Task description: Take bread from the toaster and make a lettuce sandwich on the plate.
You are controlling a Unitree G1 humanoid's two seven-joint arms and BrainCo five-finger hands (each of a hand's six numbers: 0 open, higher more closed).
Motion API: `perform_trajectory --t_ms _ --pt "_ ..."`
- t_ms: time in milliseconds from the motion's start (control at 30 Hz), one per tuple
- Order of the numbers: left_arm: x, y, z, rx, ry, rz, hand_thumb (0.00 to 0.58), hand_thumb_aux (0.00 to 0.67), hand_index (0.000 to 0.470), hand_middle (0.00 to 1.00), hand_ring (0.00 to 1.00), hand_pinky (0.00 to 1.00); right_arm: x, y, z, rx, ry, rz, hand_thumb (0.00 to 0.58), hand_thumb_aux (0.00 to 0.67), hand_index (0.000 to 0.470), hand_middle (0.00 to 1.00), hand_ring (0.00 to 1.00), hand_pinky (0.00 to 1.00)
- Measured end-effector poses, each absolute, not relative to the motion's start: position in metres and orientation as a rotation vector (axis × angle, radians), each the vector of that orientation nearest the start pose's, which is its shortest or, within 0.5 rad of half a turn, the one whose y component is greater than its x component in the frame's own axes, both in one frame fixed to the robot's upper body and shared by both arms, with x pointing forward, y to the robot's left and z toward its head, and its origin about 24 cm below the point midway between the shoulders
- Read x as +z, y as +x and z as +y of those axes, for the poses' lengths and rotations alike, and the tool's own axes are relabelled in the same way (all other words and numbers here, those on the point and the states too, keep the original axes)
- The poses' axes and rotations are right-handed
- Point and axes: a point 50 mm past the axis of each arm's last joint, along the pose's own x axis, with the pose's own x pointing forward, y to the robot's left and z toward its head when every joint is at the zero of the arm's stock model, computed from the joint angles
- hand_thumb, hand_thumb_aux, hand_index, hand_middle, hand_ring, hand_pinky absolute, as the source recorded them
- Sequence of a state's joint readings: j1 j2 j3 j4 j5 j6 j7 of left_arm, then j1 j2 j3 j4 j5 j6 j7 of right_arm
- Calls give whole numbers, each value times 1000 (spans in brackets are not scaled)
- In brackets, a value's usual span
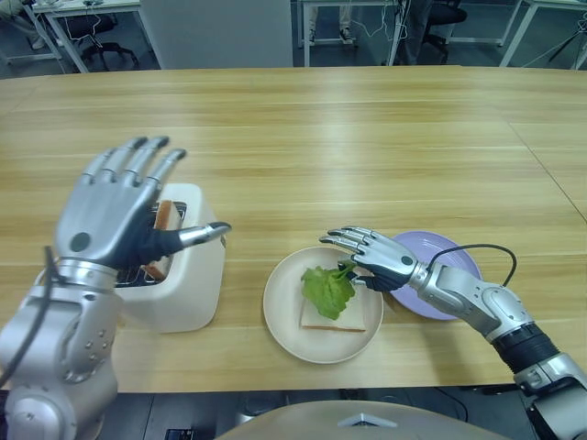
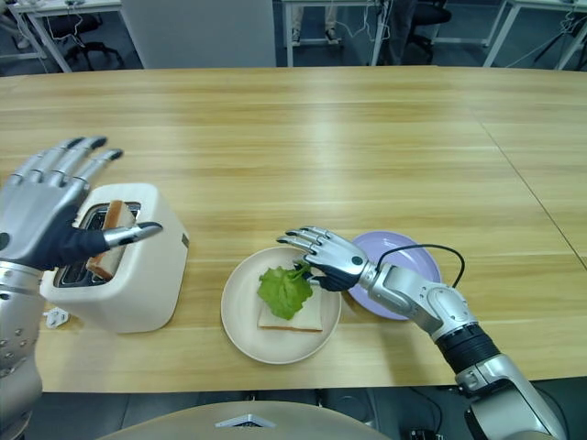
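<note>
Fingers (image 1: 138,160) of the left hand (image 1: 101,215) were spread wide and released, grasping nothing, the palm raised over the toaster to the left of the plate and the thumb pointing toward the plate. Most fingers of the right hand (image 1: 381,257) were stretched out nearly flat, hovering over the plate's right rim; the thumb and index finger pinched the edge of the lettuce.

The wooden desk (image 1: 367,137) ran broad and pale on every side of the plate. The white toaster (image 1: 188,293) stood just left of the plate, close to it but apart. A small dark patch (image 2: 184,241) on the toaster's side facing the plate was too small to make out as writing. The cream plate (image 1: 275,302) sat near the desk's front edge. A lilac plate (image 1: 449,252) lay just right of the plate, under the right wrist. One slice of bread (image 1: 344,321) lay flat in the middle of the plate, with the green lettuce (image 1: 327,289) resting on top of it. A second, browned slice (image 2: 115,215) stood up out of the toaster's slot, left of the plate, beneath the left hand.
</note>
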State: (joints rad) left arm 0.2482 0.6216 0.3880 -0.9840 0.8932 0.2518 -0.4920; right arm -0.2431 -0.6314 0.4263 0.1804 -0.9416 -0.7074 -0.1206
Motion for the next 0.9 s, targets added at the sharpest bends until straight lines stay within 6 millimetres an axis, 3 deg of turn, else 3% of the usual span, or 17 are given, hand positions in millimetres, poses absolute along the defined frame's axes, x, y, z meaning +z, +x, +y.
perform_trajectory --t_ms 100,333,467,667,700,733,767,900 --pt "225 156 241 258 1623 -117 0 0 0 0 0 0 53 245 -140 833 -1418 -689 0 0 0 0 0 0" --pt "178 157 272 180 1613 279 0 0 0 0 0 0 55 242 -145 834 -1421 -665 0 0 0 0 0 0" --pt "153 164 272 110 1603 378 0 0 0 0 0 0 61 236 -142 812 -1397 -678 0 0 0 0 0 0" --pt "138 176 268 83 1600 412 0 0 0 0 0 0 79 219 -138 759 -1313 -714 0 0 0 0 0 0" --pt "136 177 269 92 1596 419 244 160 110 0 0 0 83 216 -136 757 -1297 -727 0 0 0 0 0 0" --pt "135 178 269 97 1591 418 542 499 343 0 0 0 85 215 -135 750 -1287 -733 0 0 0 0 0 0" --pt "135 179 269 102 1584 407 580 670 460 0 0 0 87 212 -134 742 -1274 -736 0 0 0 0 0 0" --pt "142 187 259 142 1557 271 580 670 460 0 0 0 91 205 -132 725 -1234 -736 0 0 0 0 0 0"
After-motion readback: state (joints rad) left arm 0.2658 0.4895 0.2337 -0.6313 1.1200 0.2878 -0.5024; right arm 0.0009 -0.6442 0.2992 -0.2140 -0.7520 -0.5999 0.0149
